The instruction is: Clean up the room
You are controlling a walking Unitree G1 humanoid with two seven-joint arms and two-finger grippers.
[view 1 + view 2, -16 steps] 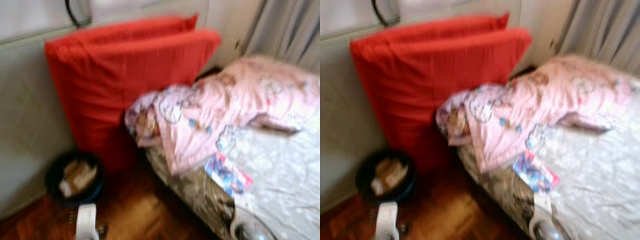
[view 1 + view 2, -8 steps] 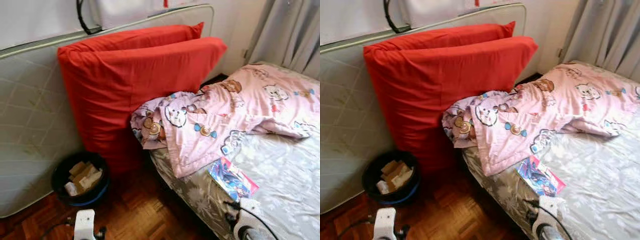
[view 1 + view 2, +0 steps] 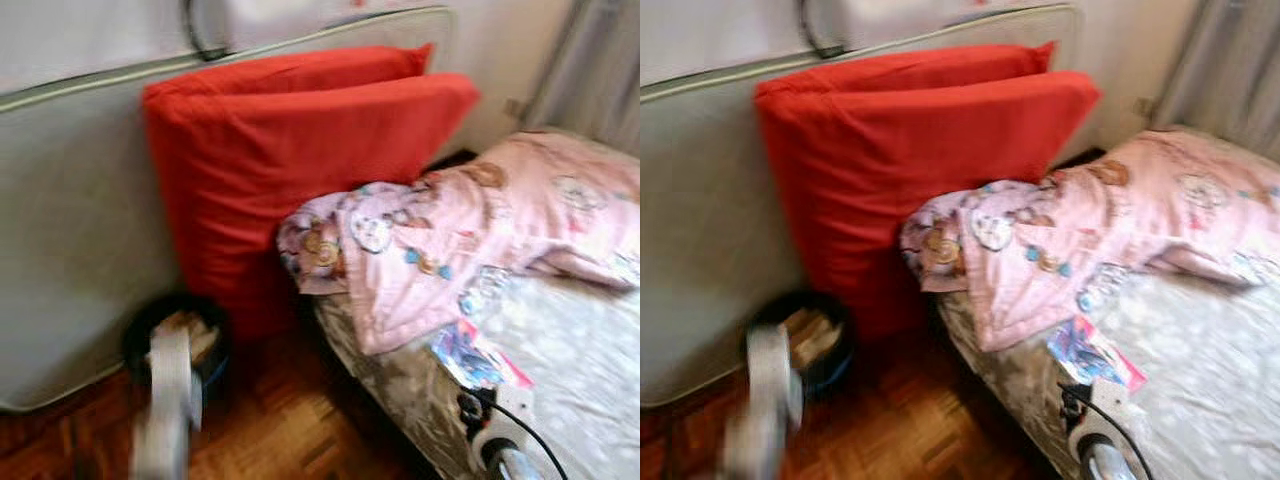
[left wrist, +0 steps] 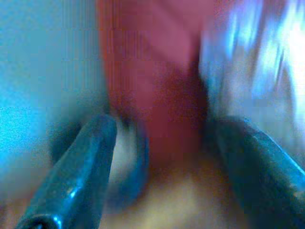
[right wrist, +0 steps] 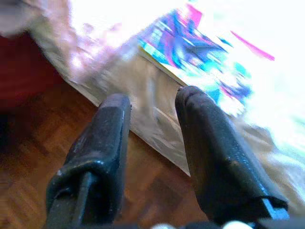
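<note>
Two red pillows stood on edge against a grey mattress propped by the wall, their long sides running along it; their lower ends were hidden behind the quilt and the bed. Motion blur softened every view. A pink quilt lay bunched across the head of the bed, one corner hanging over the near edge toward the parquet floor.

A colourful booklet lay flat on the bed just inside its near edge, below the quilt's corner, its long axis running slantwise toward that edge; its print was too blurred to read. A dark bin with pale scraps inside sat on the floor at the foot of the pillows, partly covered by the left arm, itself only a pale smear.

The left gripper was spread wide, aimed at the gap between mattress and bed, nothing between its fingers. The right gripper, slightly parted and empty, hovered over the floor near the bed's edge, pointing at the booklet. Its wrist was cut off by the frame bottom.
</note>
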